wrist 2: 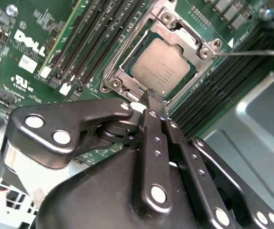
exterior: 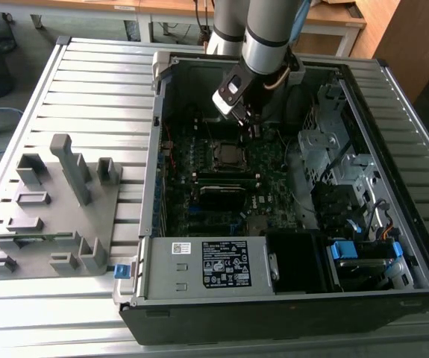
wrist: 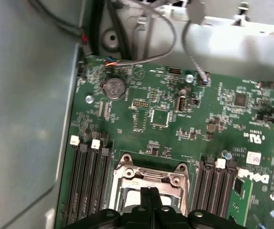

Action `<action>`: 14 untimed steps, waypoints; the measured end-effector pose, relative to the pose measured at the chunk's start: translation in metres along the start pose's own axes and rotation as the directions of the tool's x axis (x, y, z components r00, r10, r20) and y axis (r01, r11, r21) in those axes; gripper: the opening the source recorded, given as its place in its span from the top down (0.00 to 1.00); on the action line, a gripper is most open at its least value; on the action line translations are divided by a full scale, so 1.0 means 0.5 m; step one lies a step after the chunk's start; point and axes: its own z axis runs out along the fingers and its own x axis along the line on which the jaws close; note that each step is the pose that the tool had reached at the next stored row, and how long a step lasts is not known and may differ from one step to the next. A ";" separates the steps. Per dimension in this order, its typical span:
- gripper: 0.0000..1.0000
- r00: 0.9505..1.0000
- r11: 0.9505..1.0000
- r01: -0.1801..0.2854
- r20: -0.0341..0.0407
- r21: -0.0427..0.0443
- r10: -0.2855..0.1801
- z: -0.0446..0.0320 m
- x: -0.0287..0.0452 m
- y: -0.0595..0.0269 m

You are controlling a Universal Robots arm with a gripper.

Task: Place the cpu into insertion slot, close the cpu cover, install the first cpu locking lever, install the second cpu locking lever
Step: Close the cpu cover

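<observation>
While the arm hangs inside the open computer case (exterior: 148,194), the gripper (wrist 2: 152,97) has its two black fingers pressed tip to tip, with no gap between them and nothing caught there. Right off those tips, very close, sits the insertion slot (wrist 2: 109,80) on the green motherboard (wrist: 175,119). And the cpu (wrist 2: 163,67) is in it, lying flat, dull silver top facing up. The cpu cover (wrist 2: 187,38) looks to be down around it, the chip showing through the square cut-out, though whether the frame is fully seated I cannot tell. From the slot's far corner a thin metal rod (wrist 2: 251,52) sticks out sideways, away from the gripper. Rows of black memory slots (wrist 2: 94,43) flank the socket on either side of the fingertips. In the first wrist view, further out past the slot, a round coin battery (wrist: 114,88) sits on the board. In the exterior view the gripper is poised right by the slot's edge.
</observation>
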 end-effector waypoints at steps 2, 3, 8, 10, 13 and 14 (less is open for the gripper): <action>0.90 0.999 0.999 0.036 0.001 0.001 -0.036 0.001 0.000 0.000; 0.90 0.999 0.999 0.054 0.001 0.002 -0.054 0.001 0.000 0.000; 0.90 0.990 0.990 0.143 0.003 0.006 -0.143 0.003 0.000 0.000; 0.90 0.989 0.989 0.147 0.004 0.006 -0.147 0.003 0.000 0.000; 0.90 0.989 0.989 0.147 0.004 0.006 -0.147 0.003 0.000 0.000; 0.90 0.989 0.989 0.148 0.004 0.006 -0.148 0.003 0.000 0.000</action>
